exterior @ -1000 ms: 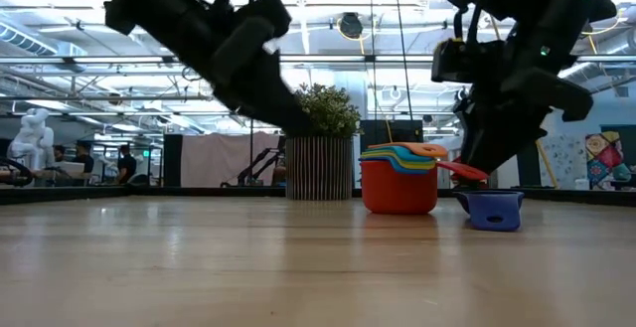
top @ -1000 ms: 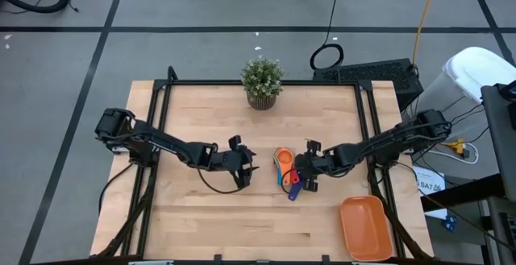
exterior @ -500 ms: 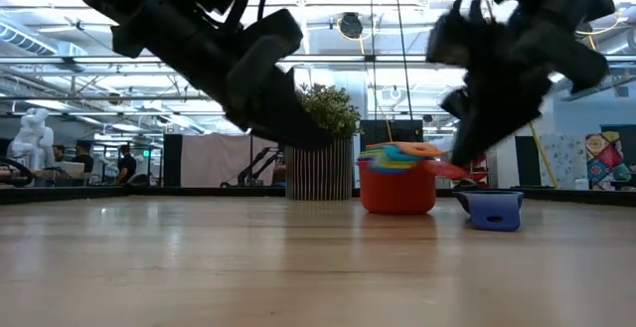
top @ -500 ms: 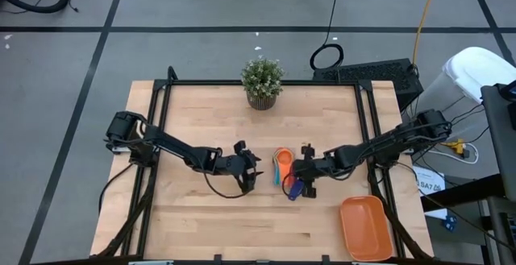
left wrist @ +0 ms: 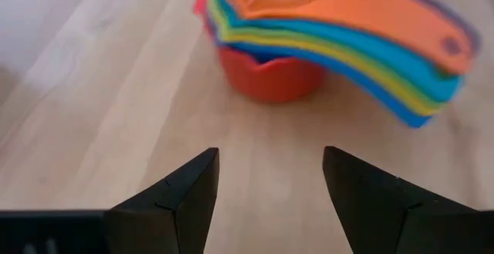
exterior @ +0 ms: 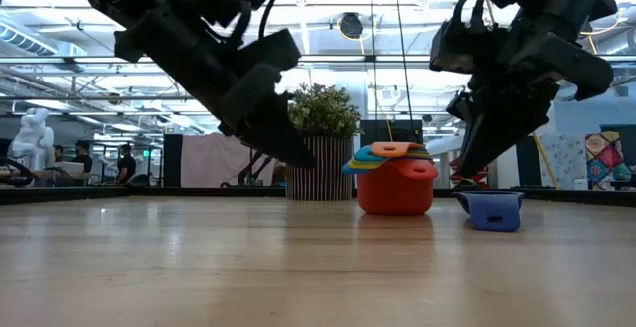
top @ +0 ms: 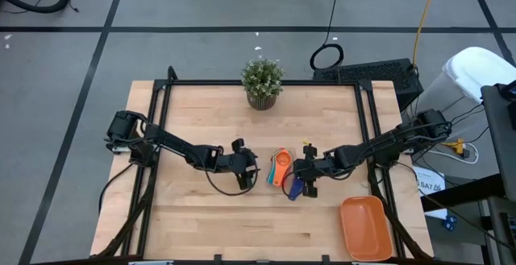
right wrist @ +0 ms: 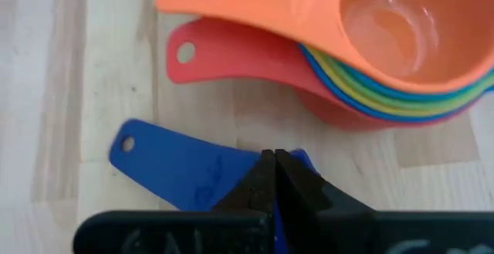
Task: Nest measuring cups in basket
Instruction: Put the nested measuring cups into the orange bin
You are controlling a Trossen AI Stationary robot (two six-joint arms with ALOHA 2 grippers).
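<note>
A nested stack of measuring cups [top: 279, 167], red at the bottom and orange on top, stands on its base mid-table, also in the low view [exterior: 396, 180]. One dark blue cup [top: 294, 187] sits alone on the table just near-right of it, its handle [right wrist: 154, 157] lying flat. My left gripper [top: 253, 172] is open just left of the stack, and the stack [left wrist: 309, 45] lies ahead of its fingers [left wrist: 270, 157]. My right gripper [right wrist: 275, 155] is shut, low over the dark blue cup, right of the stack. In the low view its tip [exterior: 460, 173] is apart from both.
The orange basket [top: 367, 227] lies at the table's near right corner. A small potted plant [top: 262, 81] stands at the far edge's middle. Bare wood lies near and far of the cups.
My right gripper swung toward the table's left against the stack, then drew back slightly. The stack slid a little left and turned about, its handles swinging from the right toward the near left. The dark blue cup stayed put. My left gripper came down a little.
</note>
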